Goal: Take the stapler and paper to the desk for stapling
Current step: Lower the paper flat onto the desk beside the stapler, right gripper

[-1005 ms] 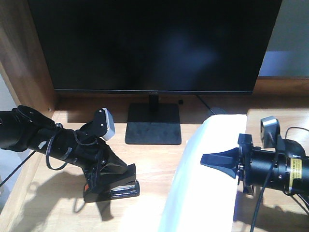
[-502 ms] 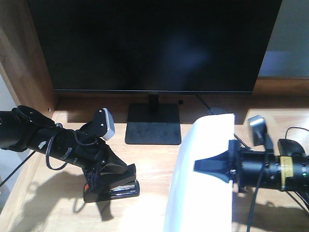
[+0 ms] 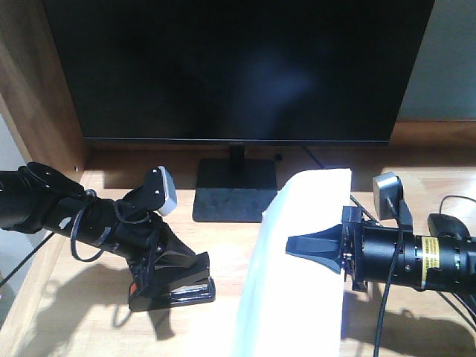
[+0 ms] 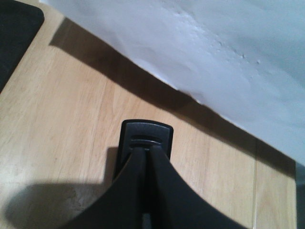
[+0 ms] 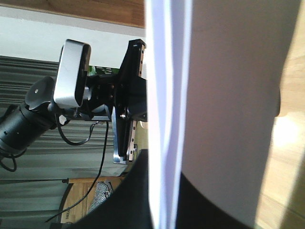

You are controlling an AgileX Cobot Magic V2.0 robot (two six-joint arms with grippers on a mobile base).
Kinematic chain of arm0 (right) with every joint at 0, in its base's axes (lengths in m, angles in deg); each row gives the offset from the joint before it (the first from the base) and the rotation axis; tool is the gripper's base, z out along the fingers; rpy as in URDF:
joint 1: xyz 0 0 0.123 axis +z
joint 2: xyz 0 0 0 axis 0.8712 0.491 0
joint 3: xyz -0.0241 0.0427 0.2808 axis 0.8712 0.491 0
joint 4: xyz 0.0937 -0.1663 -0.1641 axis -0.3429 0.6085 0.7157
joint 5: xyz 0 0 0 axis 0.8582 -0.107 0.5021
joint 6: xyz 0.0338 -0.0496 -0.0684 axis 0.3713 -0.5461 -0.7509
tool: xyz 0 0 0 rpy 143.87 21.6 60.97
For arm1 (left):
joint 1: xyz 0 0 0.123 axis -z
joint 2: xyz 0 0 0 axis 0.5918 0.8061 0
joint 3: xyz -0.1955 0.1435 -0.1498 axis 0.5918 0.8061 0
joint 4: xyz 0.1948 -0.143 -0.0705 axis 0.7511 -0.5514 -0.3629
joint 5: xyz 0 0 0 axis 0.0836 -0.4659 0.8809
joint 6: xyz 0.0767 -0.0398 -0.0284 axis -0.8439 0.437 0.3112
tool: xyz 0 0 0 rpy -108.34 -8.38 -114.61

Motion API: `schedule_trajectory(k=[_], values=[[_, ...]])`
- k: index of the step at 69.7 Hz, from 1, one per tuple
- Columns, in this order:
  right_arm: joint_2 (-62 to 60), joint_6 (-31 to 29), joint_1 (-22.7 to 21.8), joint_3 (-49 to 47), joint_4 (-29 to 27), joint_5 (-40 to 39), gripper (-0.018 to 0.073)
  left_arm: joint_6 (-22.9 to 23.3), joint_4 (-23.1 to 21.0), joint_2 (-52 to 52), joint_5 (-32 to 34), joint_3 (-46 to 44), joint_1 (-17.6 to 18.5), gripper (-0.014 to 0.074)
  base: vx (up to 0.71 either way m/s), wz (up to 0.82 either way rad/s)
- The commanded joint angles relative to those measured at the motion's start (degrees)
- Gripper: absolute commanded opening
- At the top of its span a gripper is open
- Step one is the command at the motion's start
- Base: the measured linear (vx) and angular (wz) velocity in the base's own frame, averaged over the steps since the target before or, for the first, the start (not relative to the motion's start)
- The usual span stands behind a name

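The black stapler (image 3: 178,294), with a red patch at its near end, rests on the light wood desk (image 3: 230,245) at the front left. My left gripper (image 3: 195,269) is shut on the stapler from above. In the left wrist view the stapler's tip (image 4: 146,136) pokes out past the shut left gripper (image 4: 144,153). The white paper (image 3: 297,297) hangs above the desk at the right of centre, curling downward. My right gripper (image 3: 296,244) is shut on the paper's right side. In the right wrist view the paper (image 5: 224,95) stands edge-on inside the right gripper (image 5: 164,193).
A large black monitor (image 3: 238,67) fills the back, its square stand base (image 3: 236,192) just behind the paper's far edge. A wooden side panel (image 3: 37,97) walls the left. A dark object (image 3: 446,223) and cables lie at the far right.
My right gripper has carried the paper leftward, toward the stapler. The left arm and the stapler have stayed where they were.
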Motion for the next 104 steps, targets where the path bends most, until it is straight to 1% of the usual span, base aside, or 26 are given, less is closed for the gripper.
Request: schedule_trajectory(k=[1,15,20,30,38,58,84,96,104], values=[[-1.5,-0.8,0.1,-1.3,-2.7,-10.1,-0.0006,0.0,-2.7,-2.1,-1.9,-1.3,0.3,-0.0006,0.00,0.00],[-1.5,-0.7,0.4,-1.3,-2.7,-10.2,-0.0006,0.0,-2.7,-2.1,-1.9,-1.3,0.3,-0.0006,0.00,0.00],[-1.5,-0.6,1.8,-1.3,-3.1,-10.1,-0.0006,0.0,-2.7,-2.1,-1.9,-1.3,0.3,-0.0006,0.00,0.00],[-1.5,-1.3,6.3,-1.3,-4.9,-7.4,-0.0006,0.0,-2.7,-2.1,-1.9,-1.3,0.3,-0.0006,0.00,0.00],[-1.5,-1.6,8.2,-1.3,-6.2,-5.0,-0.0006,0.0,-2.7,-2.1,-1.9,-1.3,0.3,-0.0006,0.00,0.00],[-0.4,-3.6,8.2,-1.3,-9.1,-4.5,-0.0006,0.0,-2.7,-2.1,-1.9,-1.3,0.3,-0.0006,0.00,0.00],[12.0,-15.1,8.0,-1.3,-8.7,-4.8,-0.0006,0.0,-2.7,-2.1,-1.9,-1.3,0.3,-0.0006,0.00,0.00],[13.3,-20.7,7.9,-1.3,-8.5,-4.8,-0.0006,0.0,-2.7,-2.1,-1.9,-1.3,0.3,-0.0006,0.00,0.00],[13.3,-22.5,7.9,-1.3,-6.8,-4.8,-0.0006,0.0,-2.7,-2.1,-1.9,-1.3,0.3,-0.0006,0.00,0.00]])
